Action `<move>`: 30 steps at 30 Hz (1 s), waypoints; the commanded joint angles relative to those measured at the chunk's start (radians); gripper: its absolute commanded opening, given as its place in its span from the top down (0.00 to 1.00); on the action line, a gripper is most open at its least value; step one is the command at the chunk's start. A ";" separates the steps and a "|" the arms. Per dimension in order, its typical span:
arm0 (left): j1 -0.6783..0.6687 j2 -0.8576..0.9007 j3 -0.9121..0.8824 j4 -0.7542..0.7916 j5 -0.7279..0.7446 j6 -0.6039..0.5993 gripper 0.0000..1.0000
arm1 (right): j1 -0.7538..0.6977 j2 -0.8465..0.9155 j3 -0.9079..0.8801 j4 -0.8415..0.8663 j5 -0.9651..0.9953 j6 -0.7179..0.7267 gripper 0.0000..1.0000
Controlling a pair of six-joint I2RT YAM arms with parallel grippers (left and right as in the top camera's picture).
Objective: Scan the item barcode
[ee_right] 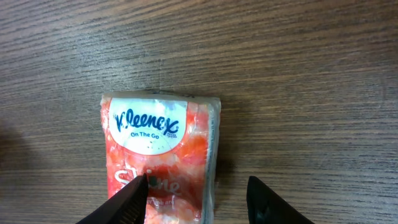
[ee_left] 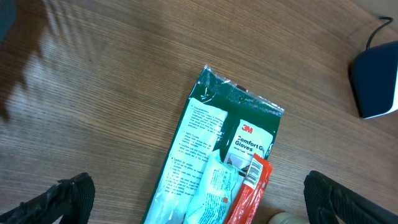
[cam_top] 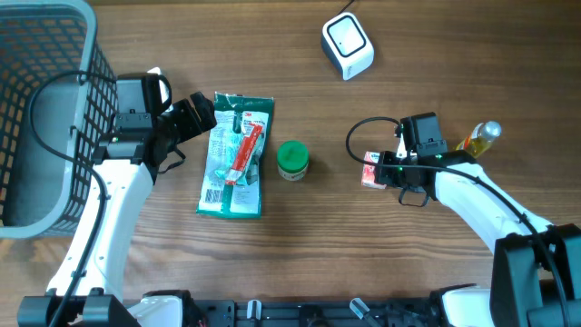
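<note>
Right end effector (ee_right: 197,180) half open, gripping nothing yet, sits low over one tissue pack (ee_right: 158,143) flat on surface (ee_right: 311,62). Guessing it's lining up pick for scan. Left end effector (ee_left: 198,180) wide open, empty, one gloves pack (ee_left: 230,149) just ahead. Further out: one green jar (cam_top: 292,159), one bottle (cam_top: 479,138), one scanner (cam_top: 347,45), one basket (cam_top: 86,54).
</note>
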 commanded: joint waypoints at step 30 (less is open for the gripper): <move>0.004 -0.013 0.017 0.003 0.011 0.005 0.00 | 0.000 0.015 -0.010 0.005 -0.009 0.005 0.47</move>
